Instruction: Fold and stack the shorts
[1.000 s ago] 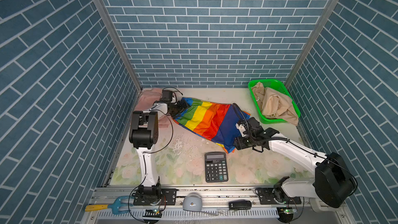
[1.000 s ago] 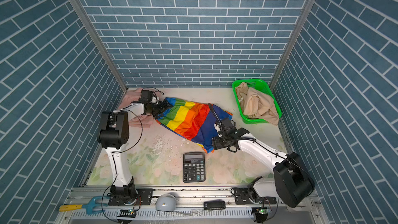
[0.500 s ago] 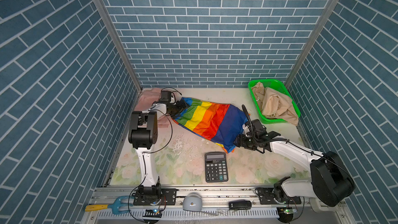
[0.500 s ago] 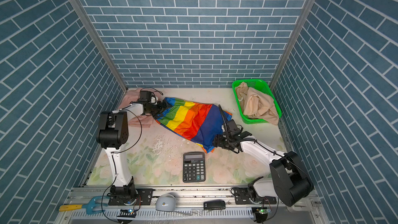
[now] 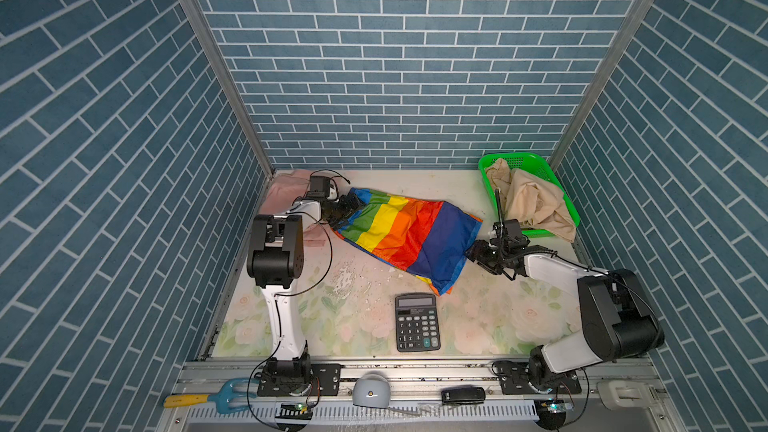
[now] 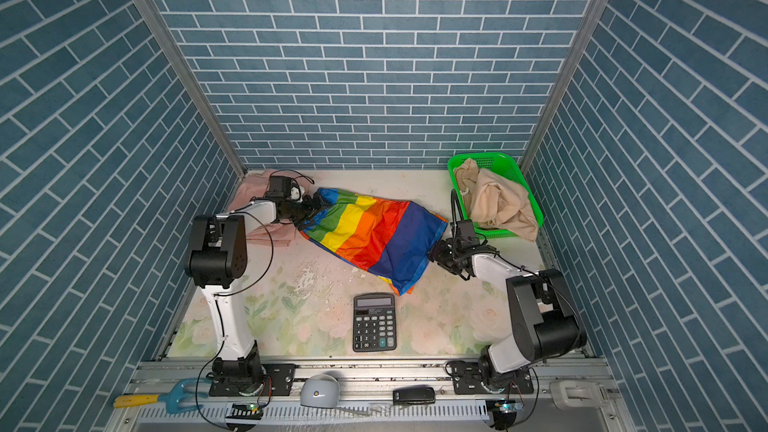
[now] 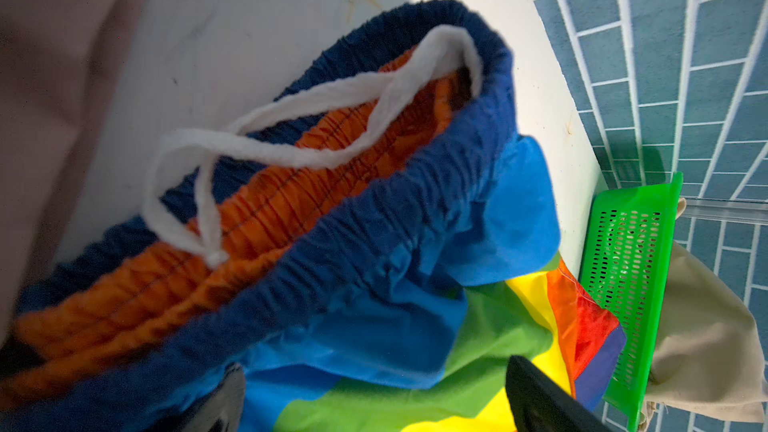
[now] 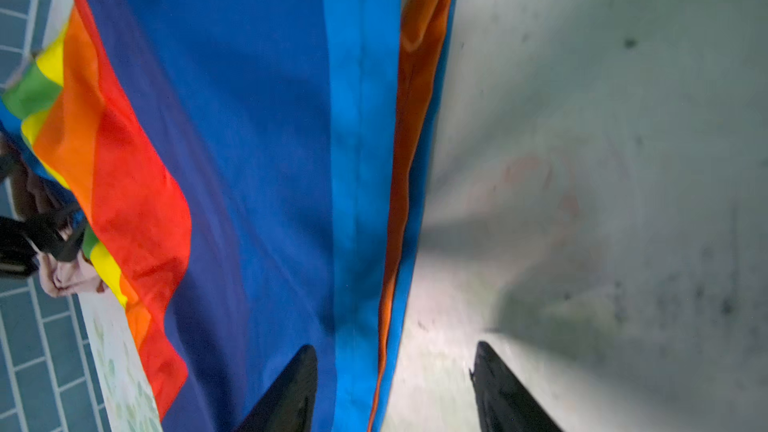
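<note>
The rainbow-striped shorts lie spread across the middle of the table. My left gripper stands open at their gathered blue waistband, with a white drawstring looped over it. My right gripper is open at the other end. One finger is over the blue hem, the other over bare table. The pale pink shorts lie at the back left under the left arm. The beige shorts hang crumpled out of the basket.
A green mesh basket stands at the back right against the wall. A black calculator lies near the front, just below the rainbow hem. Tiled walls close in three sides.
The right gripper has shifted slightly along the hem's edge and its jaws have narrowed. The blue end of the rainbow shorts lies flatter now. The left arm has stayed put.
</note>
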Action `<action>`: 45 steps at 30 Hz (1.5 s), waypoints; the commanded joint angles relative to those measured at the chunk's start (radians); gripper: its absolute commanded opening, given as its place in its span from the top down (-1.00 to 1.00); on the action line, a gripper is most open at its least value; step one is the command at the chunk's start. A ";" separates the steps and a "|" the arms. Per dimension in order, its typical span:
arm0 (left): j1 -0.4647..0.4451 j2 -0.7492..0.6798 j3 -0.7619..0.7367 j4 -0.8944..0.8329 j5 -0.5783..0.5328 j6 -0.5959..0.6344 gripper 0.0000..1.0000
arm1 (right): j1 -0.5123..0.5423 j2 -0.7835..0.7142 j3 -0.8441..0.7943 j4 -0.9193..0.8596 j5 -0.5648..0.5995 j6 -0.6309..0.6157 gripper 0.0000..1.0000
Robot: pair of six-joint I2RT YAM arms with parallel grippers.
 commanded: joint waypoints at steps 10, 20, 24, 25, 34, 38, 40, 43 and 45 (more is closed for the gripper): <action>0.011 0.035 -0.022 -0.075 -0.037 0.020 -0.99 | -0.028 0.157 0.119 0.171 -0.062 -0.047 0.10; 0.014 0.040 -0.022 -0.078 -0.033 0.020 -0.99 | -0.041 0.123 0.165 0.100 0.022 -0.118 1.00; 0.019 0.037 -0.032 -0.075 -0.033 0.019 -0.99 | -0.061 0.083 0.209 0.012 0.076 -0.179 1.00; 0.020 0.037 -0.035 -0.074 -0.033 0.020 -0.99 | -0.066 0.076 0.220 -0.007 0.086 -0.193 1.00; 0.020 0.037 -0.056 -0.058 -0.032 0.012 -0.99 | -0.078 0.129 0.310 -0.172 0.078 -0.324 0.67; 0.020 0.035 -0.051 -0.064 -0.034 0.015 -0.99 | -0.056 0.076 0.255 -0.148 0.006 -0.302 0.17; 0.020 0.035 -0.048 -0.066 -0.033 0.015 -0.99 | -0.026 0.032 0.219 -0.146 -0.015 -0.284 0.01; 0.020 0.040 -0.047 -0.065 -0.034 0.015 -0.99 | 0.019 -0.026 0.142 -0.122 -0.028 -0.222 -0.15; 0.020 0.040 -0.047 -0.063 -0.033 0.012 -0.99 | 0.051 -0.057 0.067 -0.053 -0.050 -0.140 -0.19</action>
